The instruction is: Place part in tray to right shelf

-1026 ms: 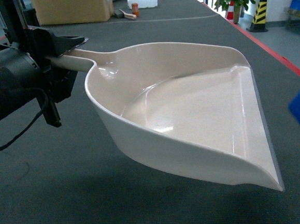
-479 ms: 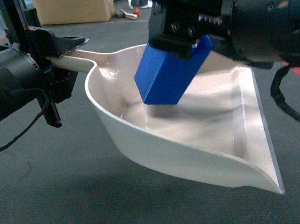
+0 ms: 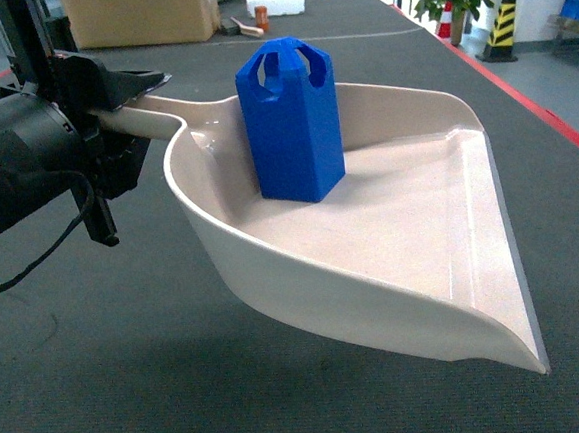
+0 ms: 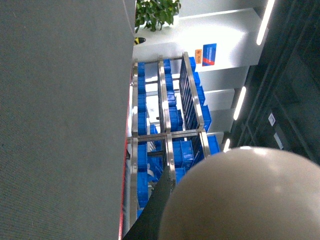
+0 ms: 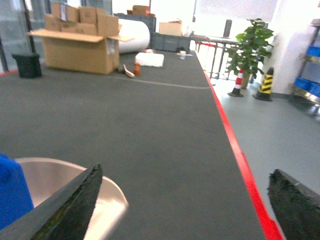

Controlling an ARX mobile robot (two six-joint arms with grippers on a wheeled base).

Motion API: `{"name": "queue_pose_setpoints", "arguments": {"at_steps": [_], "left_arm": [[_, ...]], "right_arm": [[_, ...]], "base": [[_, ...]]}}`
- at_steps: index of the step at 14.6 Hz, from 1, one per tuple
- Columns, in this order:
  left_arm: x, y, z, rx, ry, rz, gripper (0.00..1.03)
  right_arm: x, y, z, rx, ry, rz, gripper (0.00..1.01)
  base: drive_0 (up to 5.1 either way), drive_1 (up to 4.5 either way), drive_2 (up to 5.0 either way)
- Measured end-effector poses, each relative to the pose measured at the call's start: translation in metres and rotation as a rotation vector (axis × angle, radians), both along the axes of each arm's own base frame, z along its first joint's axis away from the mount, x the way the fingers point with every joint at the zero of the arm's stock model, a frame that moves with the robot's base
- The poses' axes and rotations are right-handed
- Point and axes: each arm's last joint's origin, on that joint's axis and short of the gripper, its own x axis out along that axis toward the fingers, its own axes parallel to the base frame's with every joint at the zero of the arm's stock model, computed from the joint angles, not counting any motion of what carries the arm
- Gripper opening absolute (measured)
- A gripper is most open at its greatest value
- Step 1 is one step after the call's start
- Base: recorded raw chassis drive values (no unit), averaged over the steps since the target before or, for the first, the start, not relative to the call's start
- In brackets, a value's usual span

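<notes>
The scene is viewed by the head camera from above and close in, slanting down and forward over the tray (image 3: pixel 373 260) and the dark table top (image 3: pixel 133 389). The left wrist view is rolled sideways, with the tray's handle (image 4: pixel 250 200) pressed close and a distant steel rack (image 4: pixel 167 145) faced. The right wrist view is held low and level, facing across the table top; the tray rim (image 5: pixel 107 187) and the part (image 5: pixel 12 195) are shared with the head view.

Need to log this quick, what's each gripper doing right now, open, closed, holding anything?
Left gripper: shut on the tray handle.
Right gripper: open, holding nothing; the part stands in the tray.
</notes>
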Motion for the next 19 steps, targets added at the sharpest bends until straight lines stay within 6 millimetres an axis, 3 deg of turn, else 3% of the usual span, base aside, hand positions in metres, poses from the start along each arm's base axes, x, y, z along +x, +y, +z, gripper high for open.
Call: {"name": "queue_pose_setpoints", "arguments": {"at_steps": [2, 4, 5, 19], "left_arm": [[0.000, 0.000, 0.000, 0.000, 0.000, 0.000, 0.12], [0.000, 0.000, 0.000, 0.000, 0.000, 0.001, 0.12], [0.000, 0.000, 0.000, 0.000, 0.000, 0.000, 0.12], [0.000, 0.000, 0.000, 0.001, 0.001, 0.000, 0.12]], "right_arm": [[-0.040, -0.027, -0.021, -0.087, 0.087, -0.133, 0.98], [-0.072, -0.036, -0.043, -0.149, 0.133, -0.153, 0.98], [-0.078, -0.037, -0.040, -0.144, 0.098, -0.152, 0.98], [-0.079, -0.037, -0.036, -0.157, 0.085, -0.154, 0.98]], "base": [[0.0, 0.00, 0.0], [0.0, 0.00, 0.0], [0.0, 0.00, 0.0], [0.0, 0.00, 0.0]]}}
